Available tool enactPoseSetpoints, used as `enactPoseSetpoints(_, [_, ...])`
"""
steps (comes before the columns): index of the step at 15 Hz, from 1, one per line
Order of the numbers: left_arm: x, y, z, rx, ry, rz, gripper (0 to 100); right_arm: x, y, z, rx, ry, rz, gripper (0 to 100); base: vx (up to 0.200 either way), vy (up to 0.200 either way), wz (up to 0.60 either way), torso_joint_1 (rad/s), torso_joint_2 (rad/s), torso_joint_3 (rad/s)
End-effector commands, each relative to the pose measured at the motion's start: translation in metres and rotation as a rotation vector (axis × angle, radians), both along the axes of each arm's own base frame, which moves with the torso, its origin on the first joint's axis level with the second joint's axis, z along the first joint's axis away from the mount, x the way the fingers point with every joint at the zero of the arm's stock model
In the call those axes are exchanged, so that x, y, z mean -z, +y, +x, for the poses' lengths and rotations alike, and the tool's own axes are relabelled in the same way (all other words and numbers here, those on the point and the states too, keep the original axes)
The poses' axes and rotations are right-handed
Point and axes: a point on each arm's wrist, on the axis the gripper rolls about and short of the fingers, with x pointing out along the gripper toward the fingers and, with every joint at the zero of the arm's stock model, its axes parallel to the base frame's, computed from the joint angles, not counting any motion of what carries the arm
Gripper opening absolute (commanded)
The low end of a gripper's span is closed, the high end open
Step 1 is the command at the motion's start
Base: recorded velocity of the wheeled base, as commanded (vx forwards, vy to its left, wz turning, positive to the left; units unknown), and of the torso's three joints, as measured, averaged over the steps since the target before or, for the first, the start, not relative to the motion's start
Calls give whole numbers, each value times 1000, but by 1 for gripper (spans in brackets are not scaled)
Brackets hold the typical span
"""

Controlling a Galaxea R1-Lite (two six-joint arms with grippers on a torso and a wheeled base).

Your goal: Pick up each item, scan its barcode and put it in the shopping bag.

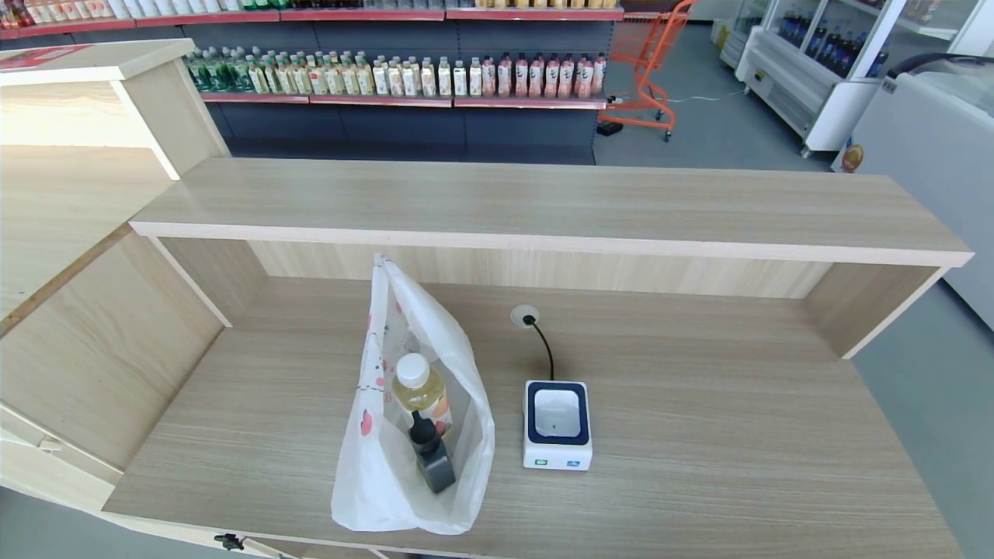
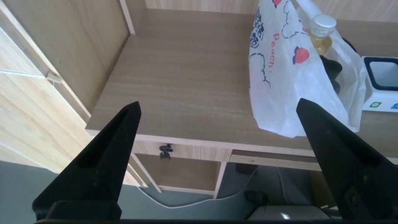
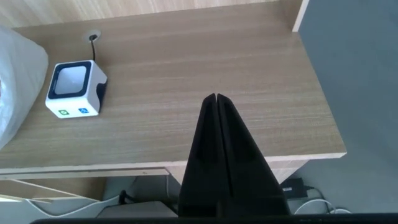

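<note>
Standing on the table [image 1: 699, 435], the shopping bag [image 1: 373, 466] held the juice bottle [image 1: 419, 388] and dark bottle [image 1: 432, 458], necks up. It sat just left of the scanner [image 1: 557, 423] and nearer the left claw [image 2: 217, 102], which gaped wide; the right claw [image 3: 215, 98] was pressed together, holding nothing.

A pale wooden counter [image 1: 543, 202] faces shelves [image 1: 404, 101] of bottles, an orange cart [image 1: 644, 39] and glass-fronted coolers [image 1: 808, 54] on grey floor [image 1: 722, 132].

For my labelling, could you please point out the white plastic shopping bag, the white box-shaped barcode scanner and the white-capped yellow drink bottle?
white plastic shopping bag [image 1: 365, 473]: head view, its outer side wall.
white box-shaped barcode scanner [image 1: 557, 410]: head view, its glass window.
white-capped yellow drink bottle [image 1: 418, 394]: head view, its yellow body.
</note>
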Motion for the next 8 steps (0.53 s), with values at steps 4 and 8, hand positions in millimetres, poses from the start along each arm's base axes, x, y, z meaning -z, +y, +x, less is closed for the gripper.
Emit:
enactPoseSetpoints(4, [0,0,0,-1,0,0,100,0,0,0,1,1,28,0,0,0,0,0,0,0])
enactPoseSetpoints(8, [0,0,0,-1,0,0,100,0,0,0,1,1,28,0,0,0,0,0,0,0])
